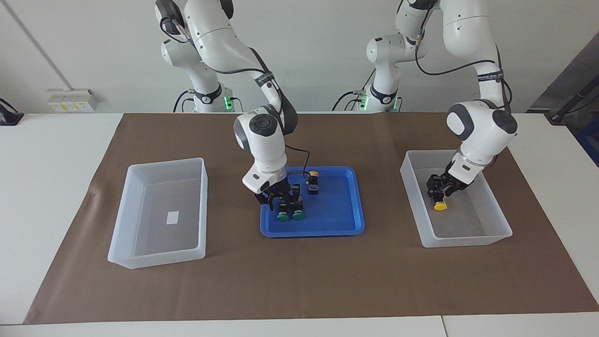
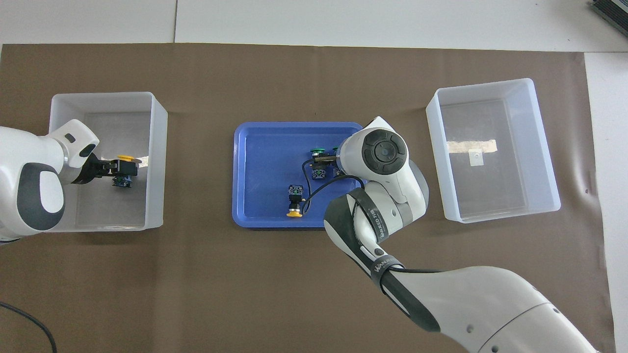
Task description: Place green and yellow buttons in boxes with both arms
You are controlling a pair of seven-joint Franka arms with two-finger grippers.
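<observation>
The left gripper (image 1: 439,194) is low inside the box (image 1: 486,241) at the left arm's end of the table, its fingers opening around the black body of a yellow button (image 1: 439,206) whose cap points down and looks to be at or just above the floor; whether it touches cannot be told. To do this step well, the gripper should let go only once the button rests on the floor, open just enough to free the body, then rise straight up clear of the tall walls so nothing gets dragged or tipped. The right gripper (image 1: 280,195) is down in the blue tray (image 1: 356,206), right at the two green buttons (image 1: 290,215), which stand side by side; I cannot tell how wide its fingers are or whether they hold one. It should take a single button squarely by the body, without nudging its neighbour, and lift straight before swinging toward its own box. As for contents: the left arm's box has only the button at the gripper; the box (image 1: 122,260) at the right arm's end shows only a small white label (image 1: 172,216); the tray has the green pair and a second yellow button (image 1: 313,182), which lies apart from them and nearer to the robots.
</observation>
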